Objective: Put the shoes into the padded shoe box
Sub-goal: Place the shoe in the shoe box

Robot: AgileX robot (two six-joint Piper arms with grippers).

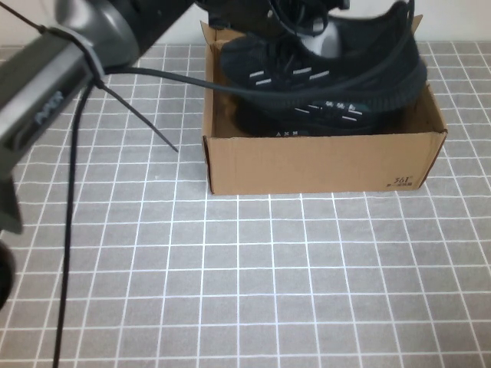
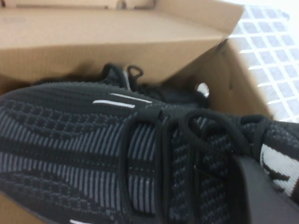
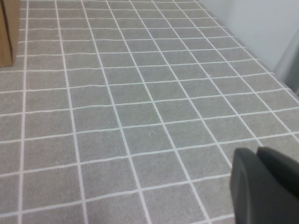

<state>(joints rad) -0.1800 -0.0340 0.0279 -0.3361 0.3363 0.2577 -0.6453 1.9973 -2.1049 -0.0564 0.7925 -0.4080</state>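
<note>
The brown cardboard shoe box (image 1: 307, 165) stands at the far middle of the mat. One black sneaker (image 1: 322, 115) lies inside it. The second black sneaker (image 1: 330, 65) hangs tilted over the box's top, above the first. My left gripper (image 1: 305, 14) reaches in from the left and is shut on this upper shoe at its opening, mostly hidden by it. In the left wrist view the held shoe (image 2: 93, 140) fills the picture, one finger (image 2: 261, 196) rests at its tongue, and the box wall (image 2: 93, 42) is behind. My right gripper (image 3: 266, 186) is shut and empty over bare mat.
The left arm (image 1: 54, 69) and its black cables (image 1: 73, 215) cross the left part of the grey gridded mat (image 1: 268, 284). A box corner (image 3: 7, 32) shows in the right wrist view. A pale wall (image 3: 261, 23) borders the mat.
</note>
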